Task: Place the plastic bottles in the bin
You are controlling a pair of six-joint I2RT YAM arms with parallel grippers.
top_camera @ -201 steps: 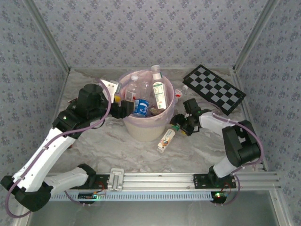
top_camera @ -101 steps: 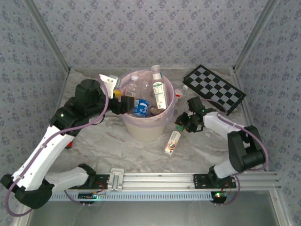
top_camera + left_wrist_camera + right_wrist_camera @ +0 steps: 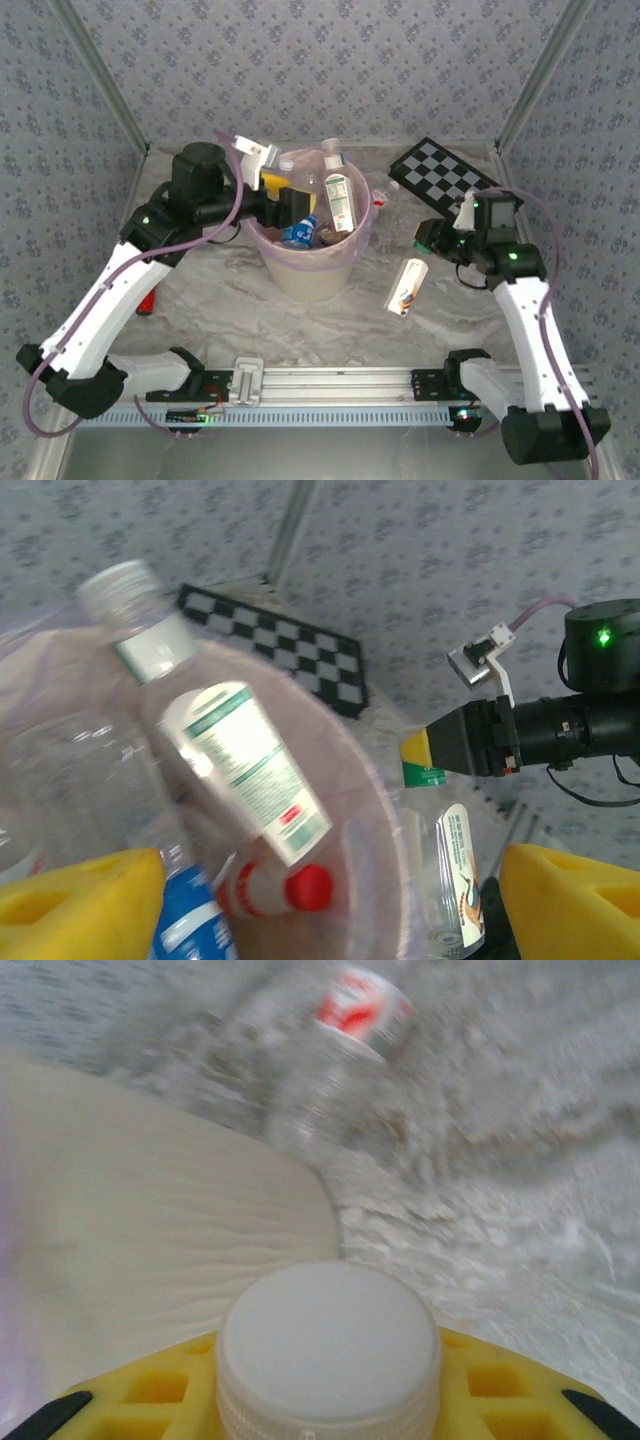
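The cream bin (image 3: 305,272), lined with a pink bag, holds several plastic bottles, among them a green-and-white labelled one (image 3: 338,198) and a blue-labelled one (image 3: 298,233). My left gripper (image 3: 285,203) hovers open over the bin's left side, and its yellow fingers (image 3: 80,900) frame the bottles below. Right of the bin, my right gripper (image 3: 428,240) is shut on the white cap (image 3: 328,1345) of an orange-and-white labelled bottle (image 3: 408,285), which slants down from it. The same bottle (image 3: 455,880) hangs beyond the bin's rim (image 3: 400,850). Another, red-labelled bottle (image 3: 355,1005) lies on the table.
A black-and-white chequered board (image 3: 440,178) lies at the back right, partly behind my right arm. A small red object (image 3: 148,303) rests on the table by my left arm. Patterned walls close in the table on three sides.
My right gripper closed on the bottle's cap and swung to the right, away from the bin, taking the bottle with it. My left gripper rose over the bin and opened wider.
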